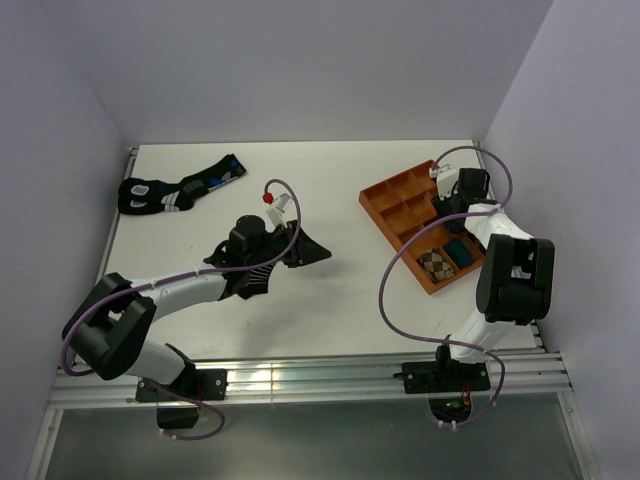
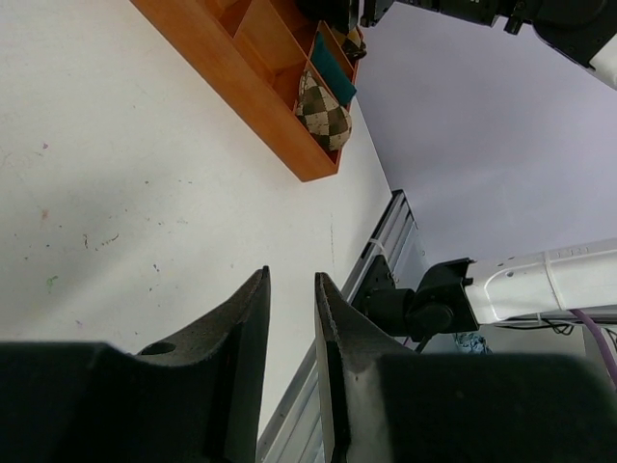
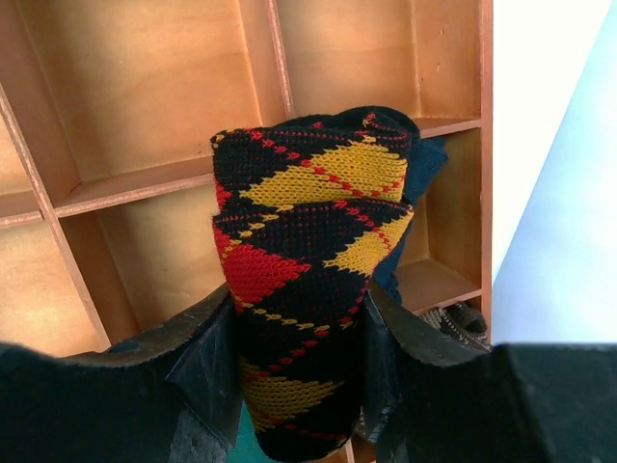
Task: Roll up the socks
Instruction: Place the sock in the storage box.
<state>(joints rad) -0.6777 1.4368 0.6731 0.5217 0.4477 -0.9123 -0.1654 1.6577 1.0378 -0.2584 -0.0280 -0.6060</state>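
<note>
Right wrist view: the right gripper (image 3: 299, 313) is clamped across the lower half of a rolled argyle sock (image 3: 308, 222), black with red and mustard yellow diamonds, held upright above the open compartments of a wooden tray (image 3: 125, 188). Soft, light knit of this kind gives under the fingers and will likely spring loose if released in open air. The present hold across the body of the roll, pinching all the layers together, therefore looks the right one, and a compartment's walls should keep it wound. A short black ankle sock (image 1: 258, 281) with thin white stripes appears to lie flat on the table (image 1: 350, 310) well to the left of the tray, under the left arm (image 1: 170, 290), which hides much of it from above. Limp and thin, it would be best taken at a cuff or toe edge. The left gripper (image 2: 289, 289) hangs left of the tray, its jaws parted only narrowly with nothing between them. A brown-checked bundle (image 1: 436, 263) sits in the tray's near corner compartment. The white table is smooth and faintly scuffed, walled on three sides by pale lilac panels (image 1: 300, 70). A pair of black socks with blue marks (image 1: 180, 187) lies far left of the tray, towards the back.
</note>
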